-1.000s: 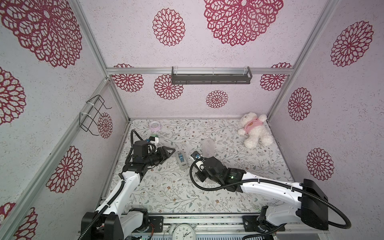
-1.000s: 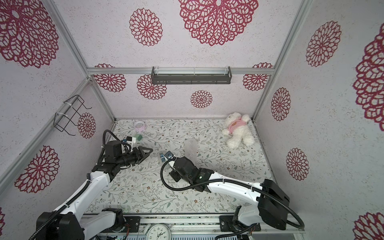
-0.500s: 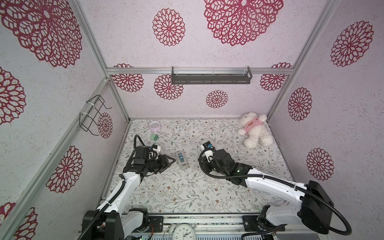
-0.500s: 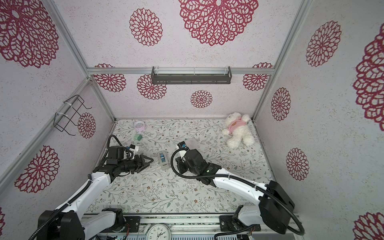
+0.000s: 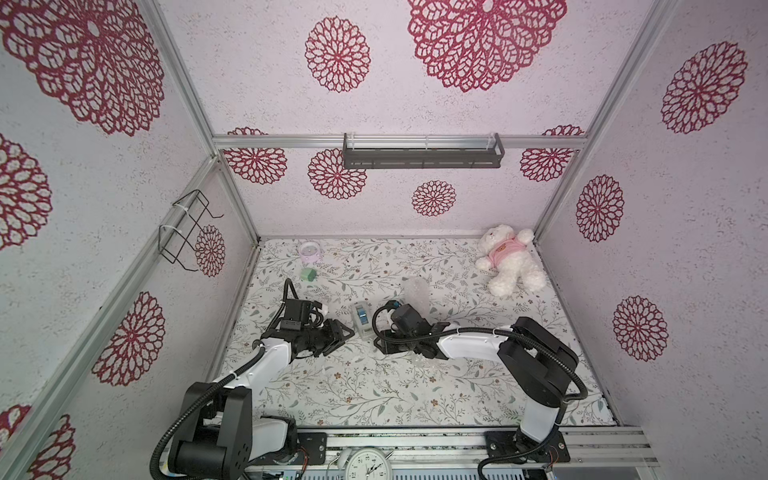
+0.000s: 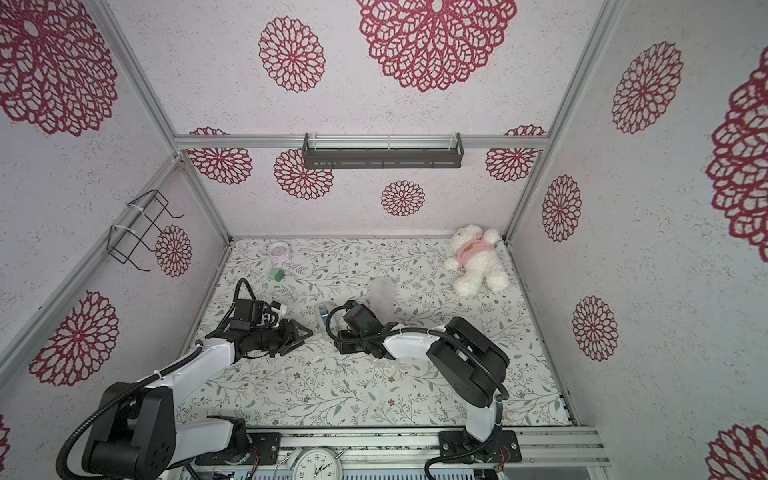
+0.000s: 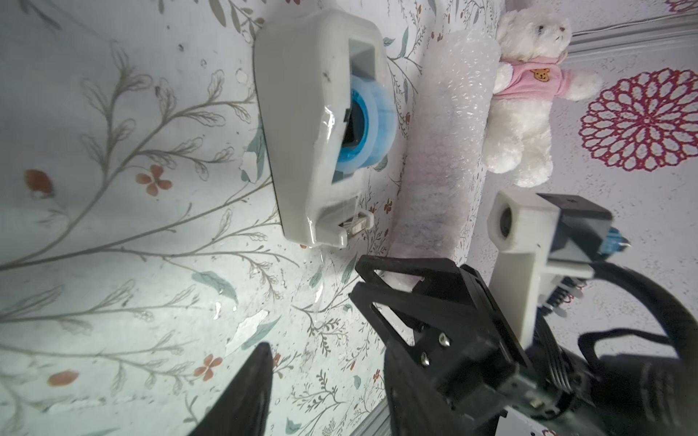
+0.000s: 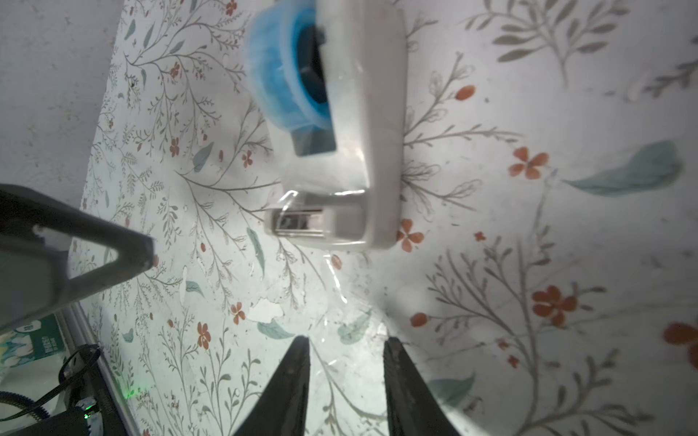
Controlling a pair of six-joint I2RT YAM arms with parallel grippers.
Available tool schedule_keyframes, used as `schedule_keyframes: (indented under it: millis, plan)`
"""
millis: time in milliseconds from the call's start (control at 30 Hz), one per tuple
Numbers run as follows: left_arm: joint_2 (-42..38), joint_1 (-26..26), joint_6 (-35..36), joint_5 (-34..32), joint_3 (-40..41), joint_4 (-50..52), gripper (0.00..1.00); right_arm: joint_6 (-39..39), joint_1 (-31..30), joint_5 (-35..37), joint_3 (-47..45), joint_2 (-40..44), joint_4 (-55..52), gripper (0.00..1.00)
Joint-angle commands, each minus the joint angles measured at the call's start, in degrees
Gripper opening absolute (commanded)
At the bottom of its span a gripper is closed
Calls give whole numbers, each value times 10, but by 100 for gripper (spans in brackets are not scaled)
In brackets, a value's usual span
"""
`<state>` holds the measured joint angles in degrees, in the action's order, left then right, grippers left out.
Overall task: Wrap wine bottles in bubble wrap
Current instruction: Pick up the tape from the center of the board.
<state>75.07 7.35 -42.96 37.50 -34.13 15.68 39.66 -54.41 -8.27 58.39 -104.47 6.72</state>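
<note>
Taping seems the job now: right jaws, apart and empty, point at the tape dispenser point(image 8: 340, 151); left jaws, also apart, sit at its eight o'clock. Next, pinch the tape end point(image 8: 291, 204). At its two o'clock lies the rolled bubble wrap point(image 5: 417, 291). Only the left wrist view shows purple inside, likely the wine bottle point(image 7: 434, 219).

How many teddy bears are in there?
1. The teddy bear, white with a pink shirt, lies in the far right corner of the table. I see no others.
</note>
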Motion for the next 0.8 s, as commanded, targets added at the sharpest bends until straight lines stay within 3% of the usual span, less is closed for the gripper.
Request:
schedule_keyframes:
  millis: [0, 400, 767]
  plan:
    - [18, -1, 11, -4, -13, -24, 50, 12, -24, 37, 27, -2, -40, 39]
    - [40, -3, 20, 4, -16, -32, 49, 10, -61, 128, 77, -29, -155, 53]
    - [32, -4, 25, -1, -13, -22, 49, -16, -89, 158, 126, -63, -219, 47]
